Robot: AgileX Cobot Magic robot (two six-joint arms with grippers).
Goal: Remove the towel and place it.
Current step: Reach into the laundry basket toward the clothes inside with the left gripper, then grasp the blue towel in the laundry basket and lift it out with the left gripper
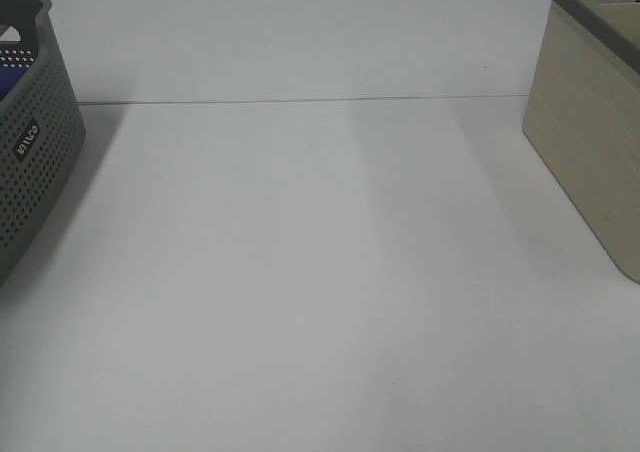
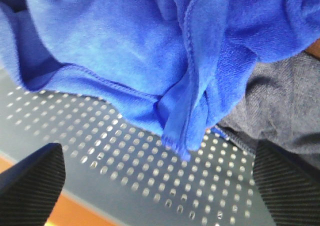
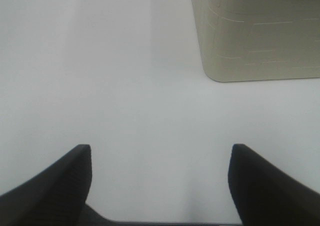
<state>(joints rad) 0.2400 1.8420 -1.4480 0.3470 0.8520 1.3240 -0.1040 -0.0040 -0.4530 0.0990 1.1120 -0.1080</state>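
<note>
At the left edge of the high view stands a grey perforated basket (image 1: 30, 162), cut off by the frame, with a sliver of royal blue showing inside its rim. The white counter (image 1: 320, 272) fills the middle of the frame. At the right edge is a beige basket (image 1: 590, 142) with a dark rim, also partly out of frame.

The left wrist camera looks into the grey basket. The towel (image 2: 125, 46) lies bunched there, one hemmed fold drooping onto the perforated surface, and it rests against a dark grey cloth (image 2: 285, 101). The left hand (image 2: 160, 186) is spread wide just short of that fold and has hold of nothing.

The right hand (image 3: 160, 173) hovers over bare counter near the beige basket's corner, its fingers (image 3: 55, 181) less far apart than the left's and empty.
</note>
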